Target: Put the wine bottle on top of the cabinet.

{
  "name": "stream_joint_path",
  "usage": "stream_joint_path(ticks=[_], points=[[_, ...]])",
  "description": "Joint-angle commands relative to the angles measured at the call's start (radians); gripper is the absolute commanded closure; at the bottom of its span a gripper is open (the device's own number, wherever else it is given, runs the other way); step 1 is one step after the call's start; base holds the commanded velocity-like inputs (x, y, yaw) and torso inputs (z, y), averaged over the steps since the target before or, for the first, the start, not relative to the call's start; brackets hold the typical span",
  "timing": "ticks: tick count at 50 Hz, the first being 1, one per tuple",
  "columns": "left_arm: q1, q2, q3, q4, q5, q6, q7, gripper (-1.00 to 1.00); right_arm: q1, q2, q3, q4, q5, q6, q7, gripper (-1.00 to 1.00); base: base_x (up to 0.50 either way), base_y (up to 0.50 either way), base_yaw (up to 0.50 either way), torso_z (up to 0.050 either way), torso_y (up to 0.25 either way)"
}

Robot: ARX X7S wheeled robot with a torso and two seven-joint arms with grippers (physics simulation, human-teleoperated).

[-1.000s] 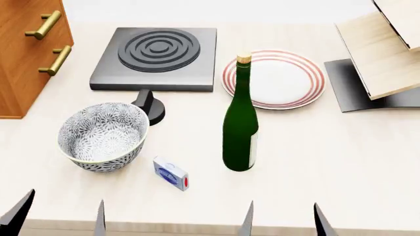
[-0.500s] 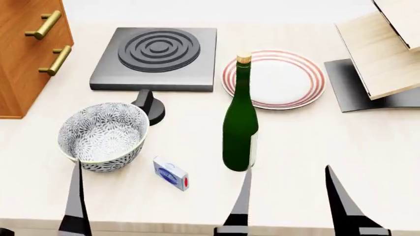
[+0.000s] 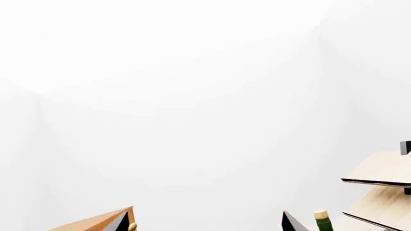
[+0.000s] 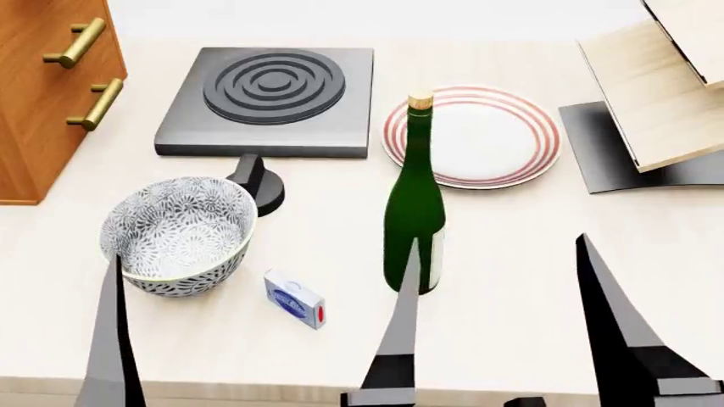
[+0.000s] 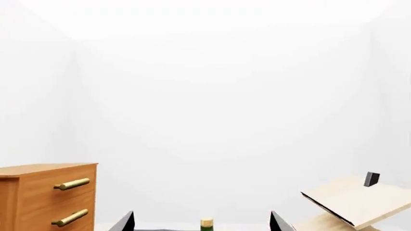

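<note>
The dark green wine bottle (image 4: 413, 212) with a tan cork stands upright mid-table. The reddish-brown cabinet (image 4: 46, 93) with brass handles is at the far left. My right gripper (image 4: 498, 242) is open and empty at the near edge. Its left finger (image 4: 398, 339) overlaps the bottle's base in the head view. In the right wrist view the cork (image 5: 206, 224) sits centred between the open right gripper (image 5: 200, 225). My left gripper (image 3: 204, 226) is open and empty. Only one finger (image 4: 111, 348) of it shows in the head view, in front of the bowl. The left wrist view shows the cork (image 3: 321, 215) and cabinet top (image 3: 96, 224).
A patterned bowl (image 4: 175, 233) stands left of the bottle, and a small blue-and-white box (image 4: 294, 298) lies between them. Behind are a black hotplate (image 4: 271, 93) with a knob (image 4: 260, 182) and a red-rimmed plate (image 4: 487, 136). A pale slanted rack (image 4: 667, 85) stands at the right.
Both grippers have come up from the near edge and reach further over the table toward the bottle and bowl. The bottle and other objects have not moved.
</note>
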Motion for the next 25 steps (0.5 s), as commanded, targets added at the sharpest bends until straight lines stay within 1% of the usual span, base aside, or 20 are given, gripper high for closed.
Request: stream_joint_path(ticks=[1, 16, 20, 25], points=[[0.003, 0.017, 0.008, 0.015, 0.033, 0.012, 0.027, -1.00, 0.071, 0.148, -0.101, -0.014, 0.095, -0.039, 0.194, -1.00, 0.00, 0.00, 0.00, 0.000, 0.000], [0.002, 0.017, 0.012, 0.015, 0.037, 0.013, 0.031, -1.00, 0.080, 0.173, -0.128, -0.008, 0.121, -0.091, 0.200, -1.00, 0.02, 0.00, 0.00, 0.000, 0.000], [0.002, 0.017, 0.014, 0.015, 0.039, 0.012, 0.031, -1.00, 0.085, 0.182, -0.137, -0.014, 0.126, -0.103, 0.206, -1.00, 0.36, 0.00, 0.00, 0.000, 0.000], [0.004, 0.017, 0.016, 0.015, 0.039, 0.019, 0.031, -1.00, 0.102, 0.201, -0.156, -0.021, 0.140, -0.112, 0.228, -1.00, 0.49, 0.00, 0.00, 0.000, 0.000]])
